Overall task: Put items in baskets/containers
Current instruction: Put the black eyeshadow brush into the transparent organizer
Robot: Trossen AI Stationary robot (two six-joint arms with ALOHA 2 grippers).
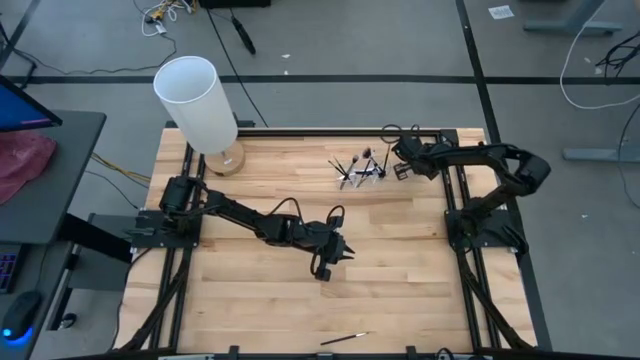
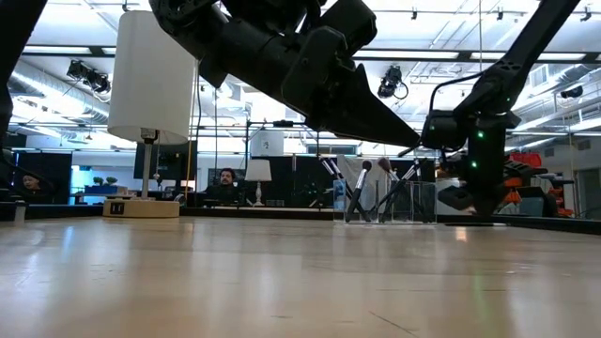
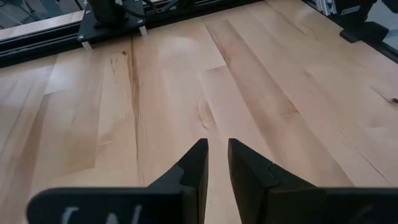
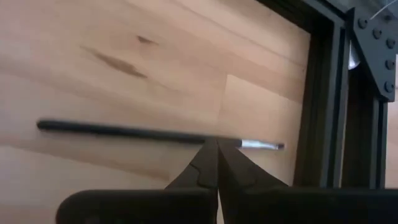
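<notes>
A clear holder stands on the table at the far right, and several makeup brushes stand leaning in it. My right gripper is just to the right of the holder, shut and empty over a thin dark brush. Another brush lies flat on the table at the near edge. My left gripper hovers over the middle of the table. There is a narrow gap between its fingers and nothing in it. My right gripper holds nothing between its two fingertips, which are over the dark brush where the dark handle meets the silver ferrule. The fingers slant down and lie across the brush. The brush sits level. Its long handle sticks out on one side and its short ferrule end on the other.
A tall white cylinder on a round wooden base stands at the table's far left corner. Black rails run along the table's left and right sides. Bare wood lies between the left gripper and the holder.
</notes>
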